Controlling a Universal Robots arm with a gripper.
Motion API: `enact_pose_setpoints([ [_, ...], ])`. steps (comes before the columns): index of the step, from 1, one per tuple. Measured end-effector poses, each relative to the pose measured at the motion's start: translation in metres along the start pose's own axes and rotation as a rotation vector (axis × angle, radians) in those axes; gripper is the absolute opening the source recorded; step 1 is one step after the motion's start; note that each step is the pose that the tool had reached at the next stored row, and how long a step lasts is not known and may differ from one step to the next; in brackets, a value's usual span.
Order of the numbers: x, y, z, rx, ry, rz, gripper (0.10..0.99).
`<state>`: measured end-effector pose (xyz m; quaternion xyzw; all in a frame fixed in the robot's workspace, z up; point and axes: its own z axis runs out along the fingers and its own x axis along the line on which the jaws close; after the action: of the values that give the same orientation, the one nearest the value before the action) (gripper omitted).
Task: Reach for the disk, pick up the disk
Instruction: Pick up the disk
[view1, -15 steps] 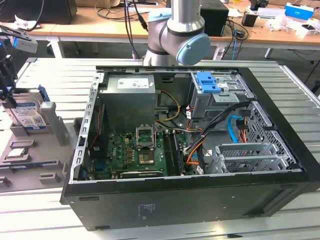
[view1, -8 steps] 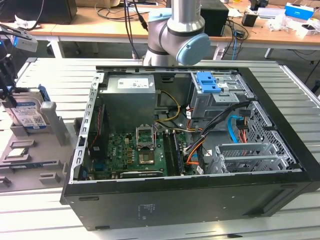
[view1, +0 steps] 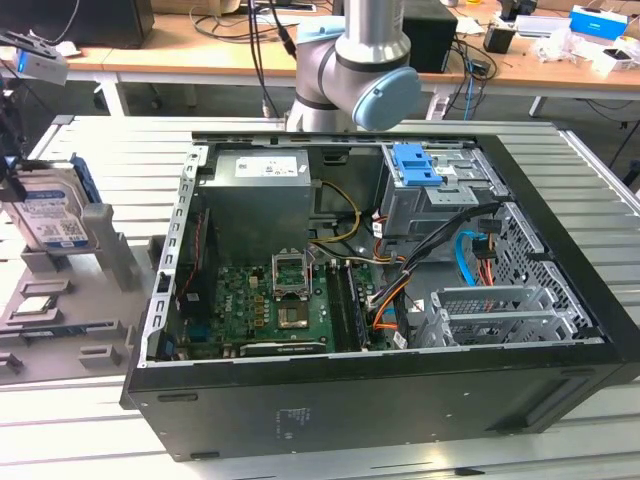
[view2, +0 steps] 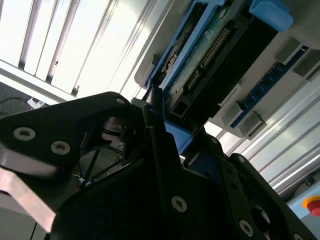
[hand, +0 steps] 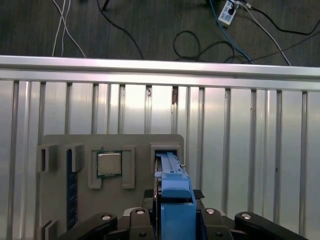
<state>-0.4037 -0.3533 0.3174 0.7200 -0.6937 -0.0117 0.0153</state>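
Gripper (hand: 174, 194): drawn in to the disk's thickness, pads (hand: 149, 193) set against the two broad faces of the disk (hand: 172, 167), nothing else in hold. Straddles the drive edge-on in the first wrist view, blue side frame uppermost. In the second wrist view, green board side of the disk (view2: 210, 55) right beside a black finger.

Reads as reach done and grasp made, with the pick-up itself in hand. In the exterior view the disk (view1: 50, 210) stands upright, lower edge seemingly down in the grey fixture (view1: 110, 250), so hardly raised, if at all. Calls for a straight draw along the slot, with no twist or side drift, since the slot walls look close on both faces.

Just beside, on the same fixture: small square chip (hand: 109, 163) in its pocket, then blue memory module in a slot, both apart from the grip. Beneath, slatted metal table (hand: 240, 165). Farther off, open computer case (view1: 400, 420). Behind it, arm (view1: 352, 62), joint held high, reaching toward the exterior view's left, wrist judged to point down over the fixture.
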Motion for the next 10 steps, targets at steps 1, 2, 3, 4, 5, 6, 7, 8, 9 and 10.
enact_pose_setpoints([
  [1, 0.0, -0.0001, -0.0024, 0.0, 0.0, 0.0, 0.369],
  [2, 0.0, -0.0002, -0.0043, 0.0, -0.0001, 0.0, 0.369],
  [3, 0.0, -0.0003, -0.0072, 0.0, 0.0, 0.0, 0.369],
  [4, 0.0001, -0.0005, -0.0103, 0.0, 0.0, 0.0, 0.369],
  [5, 0.0001, -0.0006, -0.0131, 0.0, -0.0001, 0.0, 0.369],
  [6, 0.0001, -0.0009, -0.0169, 0.0, -0.0001, 0.0, 0.369],
  [7, 0.0001, -0.001, -0.0186, 0.0, -0.0001, 0.0, 0.369],
  [8, 0.0001, -0.0011, -0.0205, 0.0, 0.0, 0.0, 0.369],
  [9, 0.0002, -0.0013, -0.0231, 0.0, -0.0001, 0.0, 0.369],
  [10, 0.0002, -0.0014, -0.0247, 0.0, -0.0001, 0.0, 0.369],
])
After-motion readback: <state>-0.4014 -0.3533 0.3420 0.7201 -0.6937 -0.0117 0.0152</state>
